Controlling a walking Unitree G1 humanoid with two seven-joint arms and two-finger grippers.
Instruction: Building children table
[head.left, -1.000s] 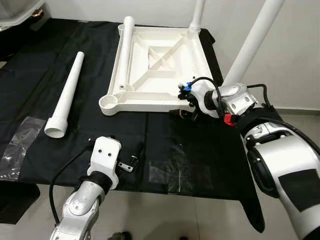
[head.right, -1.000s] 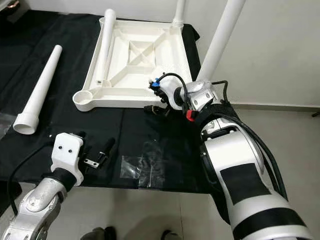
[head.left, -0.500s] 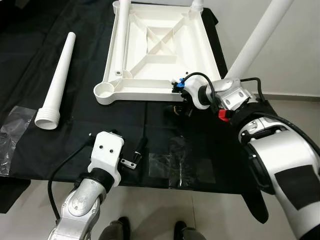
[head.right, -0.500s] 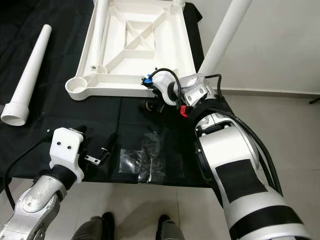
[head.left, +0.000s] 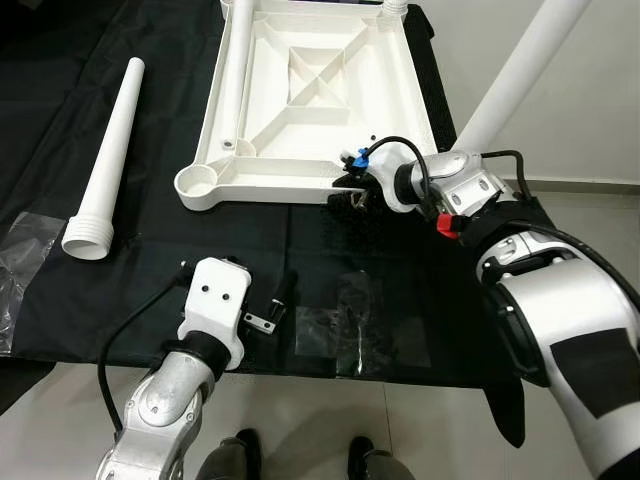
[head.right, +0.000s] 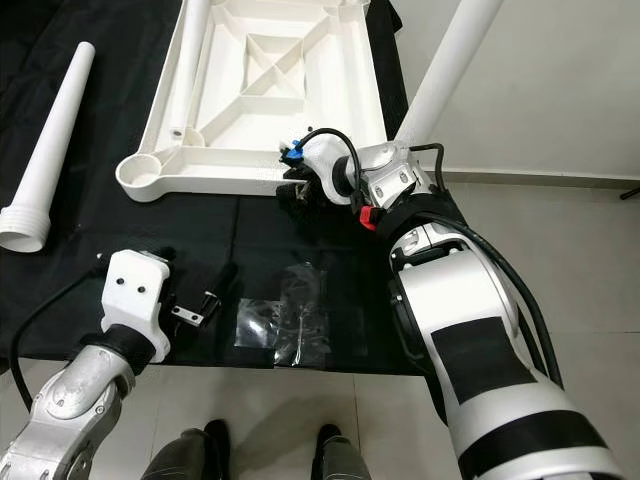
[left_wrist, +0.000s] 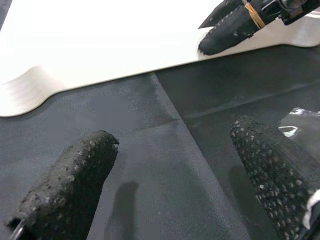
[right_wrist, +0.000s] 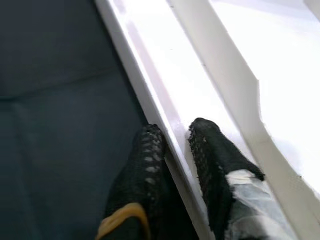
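A loose white plastic tube leg (head.left: 108, 153) lies at the far left on the black cloth (head.left: 330, 250). The left gripper (left_wrist: 170, 185) hovers above the cloth, fingers spread wide. The upturned white plastic tabletop (head.left: 310, 100) lies beyond it. The right gripper (right_wrist: 175, 150) pinches the tabletop's near rim, one finger on each side.

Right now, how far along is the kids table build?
Done: two legs stand screwed into the upturned white tabletop, one of them at its right near corner. In hand: the right gripper pinches the tabletop's near rim, while the left gripper hovers open over the black cloth. Left: a loose leg on the cloth, another resting on the tabletop, and the two empty corner sockets.
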